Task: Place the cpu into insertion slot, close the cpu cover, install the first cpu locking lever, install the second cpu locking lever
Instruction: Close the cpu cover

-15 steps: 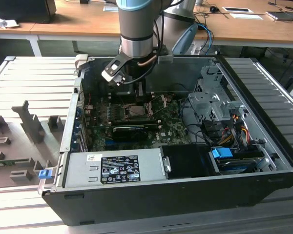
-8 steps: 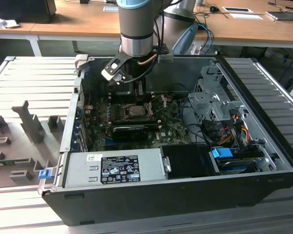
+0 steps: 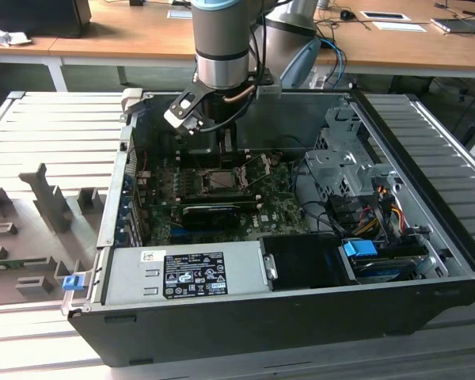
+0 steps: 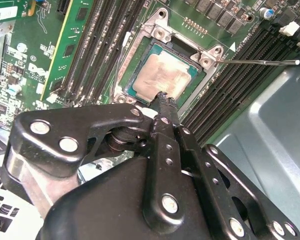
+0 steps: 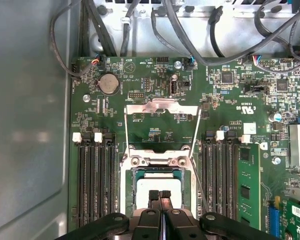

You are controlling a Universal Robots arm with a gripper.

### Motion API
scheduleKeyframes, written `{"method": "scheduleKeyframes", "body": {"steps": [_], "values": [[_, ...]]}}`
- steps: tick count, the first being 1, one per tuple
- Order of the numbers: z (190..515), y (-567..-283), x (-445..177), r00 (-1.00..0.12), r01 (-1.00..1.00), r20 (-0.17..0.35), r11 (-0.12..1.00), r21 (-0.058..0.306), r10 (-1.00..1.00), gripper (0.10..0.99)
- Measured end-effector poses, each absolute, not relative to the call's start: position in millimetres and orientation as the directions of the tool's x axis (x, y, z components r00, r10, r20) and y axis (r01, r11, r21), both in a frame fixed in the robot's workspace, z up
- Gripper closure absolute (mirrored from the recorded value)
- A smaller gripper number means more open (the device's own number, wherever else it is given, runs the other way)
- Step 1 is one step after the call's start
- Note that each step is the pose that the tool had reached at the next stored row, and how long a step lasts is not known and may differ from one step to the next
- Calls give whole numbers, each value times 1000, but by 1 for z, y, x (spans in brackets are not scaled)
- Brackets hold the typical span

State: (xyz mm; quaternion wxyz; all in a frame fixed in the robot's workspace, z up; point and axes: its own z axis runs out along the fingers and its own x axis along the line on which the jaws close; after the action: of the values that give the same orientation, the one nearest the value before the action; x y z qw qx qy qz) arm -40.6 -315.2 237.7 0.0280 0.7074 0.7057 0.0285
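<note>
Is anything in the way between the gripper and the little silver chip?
No, nothing visible is. The gripper is shut, with its tips right at the edge of the cpu. The cpu lies in the insertion slot, and the cpu cover is swung open, away from it.

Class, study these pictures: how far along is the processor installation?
Done: the small silver-grey square cpu sits in the square dark insertion slot. In hand: nothing; the black gripper, fingers shut, is at the chip's edge. Left: the thin metal frame cpu cover stands open and a thin wire locking lever sticks out free, so cover and both levers remain.
</note>
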Motion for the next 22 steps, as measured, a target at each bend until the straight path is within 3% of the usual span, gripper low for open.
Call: {"method": "scheduleKeyframes", "body": {"steps": [22], "values": [[246, -315, -40, 2, 997, 1, -2, 80, 1000, 980]]}}
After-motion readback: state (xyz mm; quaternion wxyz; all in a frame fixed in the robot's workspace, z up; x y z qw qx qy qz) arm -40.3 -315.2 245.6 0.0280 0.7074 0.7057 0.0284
